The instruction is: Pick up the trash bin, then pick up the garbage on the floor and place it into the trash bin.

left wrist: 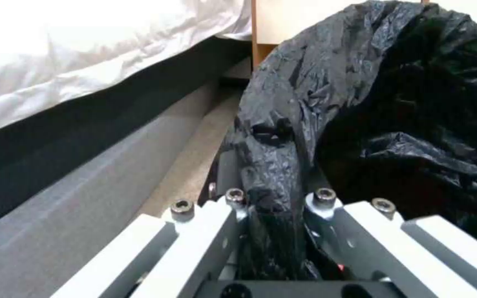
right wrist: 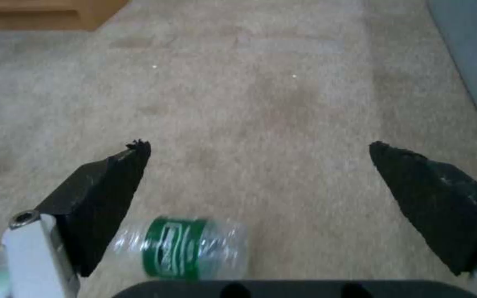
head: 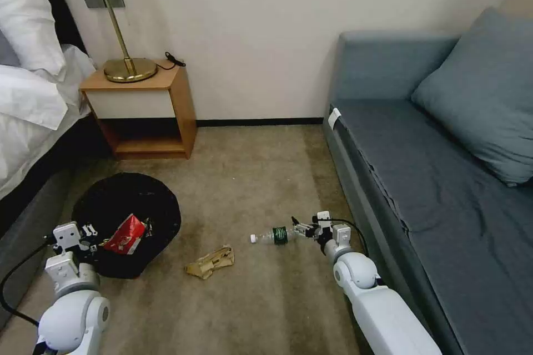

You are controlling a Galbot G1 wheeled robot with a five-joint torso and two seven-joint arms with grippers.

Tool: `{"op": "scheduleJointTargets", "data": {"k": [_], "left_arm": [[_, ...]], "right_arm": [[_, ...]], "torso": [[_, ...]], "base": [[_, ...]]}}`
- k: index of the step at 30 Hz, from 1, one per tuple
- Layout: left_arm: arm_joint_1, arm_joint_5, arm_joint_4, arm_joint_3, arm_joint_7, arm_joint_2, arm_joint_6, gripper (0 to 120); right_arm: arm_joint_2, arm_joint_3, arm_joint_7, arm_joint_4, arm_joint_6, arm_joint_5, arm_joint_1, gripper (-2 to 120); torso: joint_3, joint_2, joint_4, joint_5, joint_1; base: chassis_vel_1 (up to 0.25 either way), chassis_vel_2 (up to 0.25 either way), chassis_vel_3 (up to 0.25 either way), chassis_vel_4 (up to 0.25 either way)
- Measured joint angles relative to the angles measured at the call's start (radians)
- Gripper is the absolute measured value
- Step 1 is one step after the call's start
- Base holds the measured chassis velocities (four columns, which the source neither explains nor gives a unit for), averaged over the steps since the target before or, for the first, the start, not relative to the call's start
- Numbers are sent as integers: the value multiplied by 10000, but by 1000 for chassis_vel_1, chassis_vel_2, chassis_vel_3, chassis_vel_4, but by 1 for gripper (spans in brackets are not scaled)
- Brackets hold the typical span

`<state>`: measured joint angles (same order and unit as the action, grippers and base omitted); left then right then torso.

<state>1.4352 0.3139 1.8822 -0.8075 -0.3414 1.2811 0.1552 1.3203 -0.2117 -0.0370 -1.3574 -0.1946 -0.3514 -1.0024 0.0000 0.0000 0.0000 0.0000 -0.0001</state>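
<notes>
Above the carpet near the bed, the left pincer (left wrist: 274, 207) pinches the bag-lined rim of the trash bin (head: 126, 216), which holds a red-and-white wrapper (head: 127, 234). Beside the sofa (head: 444, 188), the right pincer (right wrist: 261, 198) is spread wide at the clear bottle (right wrist: 186, 246) lying on the floor. Between bin and bottle lies crumpled tan paper (head: 211, 262).
</notes>
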Motion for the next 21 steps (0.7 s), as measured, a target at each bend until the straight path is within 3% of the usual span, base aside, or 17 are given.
{"op": "scheduleJointTargets", "data": {"k": [21], "left_arm": [[-217, -12, -186, 56, -1, -45, 46, 4]], "right_arm": [[8, 313, -153, 363, 145, 124, 281, 100]], "torso": [[1, -1, 0, 0, 1]], "base": [[-97, 93, 93, -98]]}}
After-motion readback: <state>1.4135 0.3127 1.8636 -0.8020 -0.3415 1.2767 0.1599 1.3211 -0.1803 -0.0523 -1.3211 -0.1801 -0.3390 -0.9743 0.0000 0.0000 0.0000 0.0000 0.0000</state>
